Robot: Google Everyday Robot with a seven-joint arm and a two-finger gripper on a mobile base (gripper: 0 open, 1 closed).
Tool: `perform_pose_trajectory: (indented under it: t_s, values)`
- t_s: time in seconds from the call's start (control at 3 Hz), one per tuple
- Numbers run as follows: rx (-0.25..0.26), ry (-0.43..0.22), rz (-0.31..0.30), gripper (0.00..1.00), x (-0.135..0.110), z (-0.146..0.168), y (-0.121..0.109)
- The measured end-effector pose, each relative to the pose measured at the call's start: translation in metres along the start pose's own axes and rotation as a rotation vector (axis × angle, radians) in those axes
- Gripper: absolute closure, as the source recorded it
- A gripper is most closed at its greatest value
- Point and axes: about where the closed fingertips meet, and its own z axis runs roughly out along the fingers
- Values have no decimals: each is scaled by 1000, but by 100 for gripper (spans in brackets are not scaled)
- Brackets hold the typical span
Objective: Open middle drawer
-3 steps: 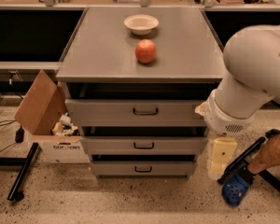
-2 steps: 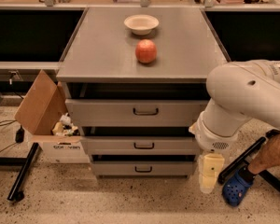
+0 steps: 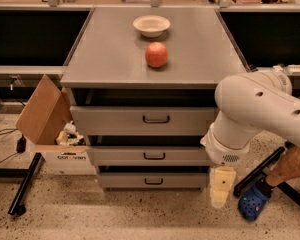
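— Entry one: the middle drawer. Where is it?

— You have the middle drawer [image 3: 115, 156] at 6 o'clock from the frame's centre. It is the second of three grey fronts in the cabinet [image 3: 115, 59]. Above it is the taller top drawer [image 3: 110, 120], and below it the shorter bottom drawer [image 3: 120, 180]. Its dark loop handle [image 3: 154, 156] sits mid-front. A dark gap runs along the top of the front. The right end of the front is hidden behind the arm [image 3: 255, 114].

— Entry two: the gripper?

— Your gripper [image 3: 220, 200] hangs at 4 o'clock from that loop handle and apart from it. It points down at the speckled floor [image 3: 115, 214], just beside the right end of the bottom drawer. It is cream-coloured and sits under the white arm, which comes in from 3 o'clock. Whether it is set wide or narrow, I cannot tell.

— Entry three: the cabinet top?

— One red apple [image 3: 156, 54] lies near the middle. One pale bowl [image 3: 151, 25] stands upright at 12 o'clock from the apple, apart from it.

— Entry four: the surroundings?

— You have one open cardboard box [image 3: 42, 116] on the floor at 9 o'clock from the cabinet, just beside it, with crumpled items inside. One blue shoe [image 3: 251, 204] sits at 3 o'clock from the gripper, near it. One black bar [image 3: 25, 186] lies on the floor at 7 o'clock from the box.
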Motion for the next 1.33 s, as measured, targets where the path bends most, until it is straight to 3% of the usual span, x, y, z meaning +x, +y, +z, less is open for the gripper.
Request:
perform_pose_trajectory:
  t_s: [0.33, 0.67, 1.0, 1.33]
  values:
    - [-20, 31, -2, 0, 6, 83, -21]
    - [10, 8, -6, 0, 9, 133, -42]
    - [20, -62, -3, 0, 9, 174, -65]
    - [-10, -160, 3, 0, 6, 215, -86]
